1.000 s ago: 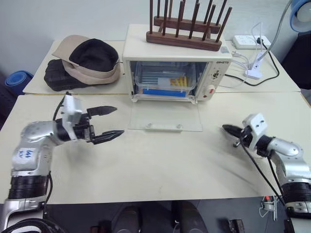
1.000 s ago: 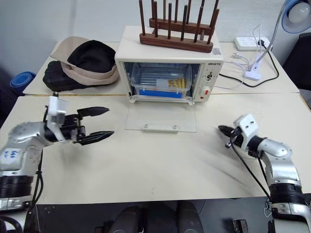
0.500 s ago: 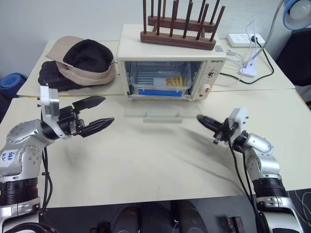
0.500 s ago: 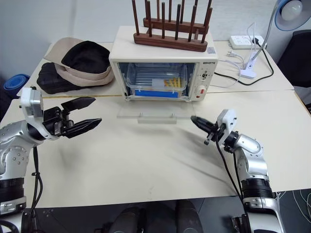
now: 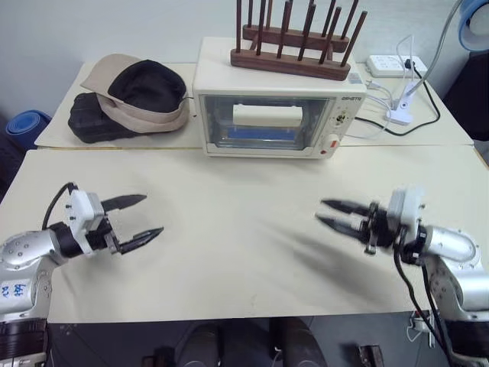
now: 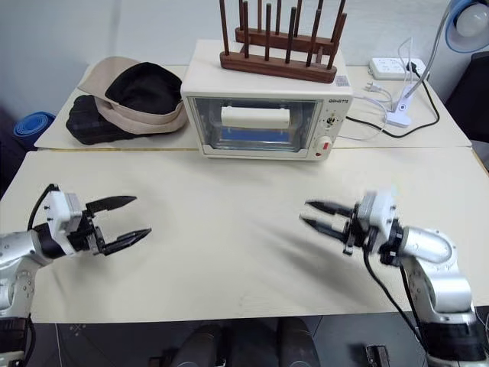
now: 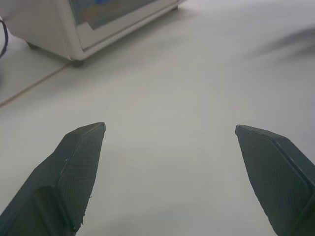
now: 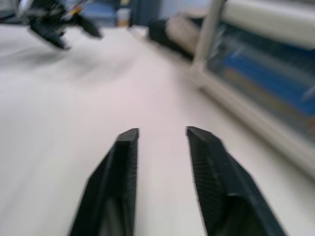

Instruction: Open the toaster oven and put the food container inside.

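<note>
Cream table (image 5: pixel 244 252) lies bare between both open claws.

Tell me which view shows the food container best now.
Right eye view: food container sits inside the toaster oven, seen head-on behind the closed glass door. Left eye view matches. Right wrist view shows a blurred blue strip; left wrist view catches just a corner.

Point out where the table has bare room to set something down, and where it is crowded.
Free: the wide cream tabletop between the left gripper and the right gripper, running up to the closed toaster oven.

Crowded: the back row, with the hat left of the oven, the wooden rack on top, and the power strip and cables to its right.
</note>
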You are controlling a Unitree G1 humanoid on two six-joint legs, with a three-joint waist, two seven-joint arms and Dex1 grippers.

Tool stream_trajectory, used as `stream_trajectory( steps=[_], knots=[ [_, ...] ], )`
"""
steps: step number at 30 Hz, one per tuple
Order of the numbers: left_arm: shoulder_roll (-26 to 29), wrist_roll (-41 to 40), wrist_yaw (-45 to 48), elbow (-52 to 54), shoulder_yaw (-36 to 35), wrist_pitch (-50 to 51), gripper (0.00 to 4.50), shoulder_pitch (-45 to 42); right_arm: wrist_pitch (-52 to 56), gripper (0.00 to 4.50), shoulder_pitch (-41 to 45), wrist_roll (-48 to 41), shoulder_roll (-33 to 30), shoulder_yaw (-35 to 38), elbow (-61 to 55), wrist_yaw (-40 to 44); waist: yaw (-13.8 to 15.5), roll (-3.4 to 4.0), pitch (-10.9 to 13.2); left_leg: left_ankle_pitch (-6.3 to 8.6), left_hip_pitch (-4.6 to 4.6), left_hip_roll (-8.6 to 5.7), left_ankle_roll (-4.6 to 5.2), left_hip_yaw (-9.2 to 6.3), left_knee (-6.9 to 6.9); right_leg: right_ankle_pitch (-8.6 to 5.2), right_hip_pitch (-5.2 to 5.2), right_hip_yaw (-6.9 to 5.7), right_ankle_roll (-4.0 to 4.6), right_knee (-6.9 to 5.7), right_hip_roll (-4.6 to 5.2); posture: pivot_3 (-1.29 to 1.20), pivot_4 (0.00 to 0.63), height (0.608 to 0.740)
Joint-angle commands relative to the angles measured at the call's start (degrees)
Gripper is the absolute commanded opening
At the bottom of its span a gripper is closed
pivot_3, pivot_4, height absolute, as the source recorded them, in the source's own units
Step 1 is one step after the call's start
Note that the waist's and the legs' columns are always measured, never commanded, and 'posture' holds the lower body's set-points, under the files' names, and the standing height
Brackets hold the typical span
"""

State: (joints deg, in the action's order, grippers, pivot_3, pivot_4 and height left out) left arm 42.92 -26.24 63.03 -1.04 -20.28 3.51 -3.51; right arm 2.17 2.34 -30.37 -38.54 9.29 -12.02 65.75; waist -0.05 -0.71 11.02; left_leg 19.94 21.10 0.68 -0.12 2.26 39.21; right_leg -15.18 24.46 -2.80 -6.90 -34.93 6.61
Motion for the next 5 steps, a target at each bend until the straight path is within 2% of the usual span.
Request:
stream_trajectory(
  steps=[1,5],
  knots=[
    [0.49,0.12,-1.15,2.10,-2.07,-1.49,4.50,2.09,-3.96,2.86,-2.65,1.47,-1.46,1.85,0.90,2.06,0.01,0.00,0.00,0.00,-0.02,0.00,0.01,0.00,0.00,0.00,0.00,0.00,0.00,-0.02,0.01,0.00,0.150,0.740],
    [0.30,0.81,-3.03,2.72,-1.66,-1.33,4.50,3.98,-5.00,4.27,-2.87,2.44,0.95,2.73,2.91,-2.23,-0.10,0.00,0.00,-0.02,-0.09,0.04,-0.02,-0.01,0.00,0.01,-0.01,0.01,0.04,-0.09,-0.04,0.00,0.150,0.740]
  ],
)
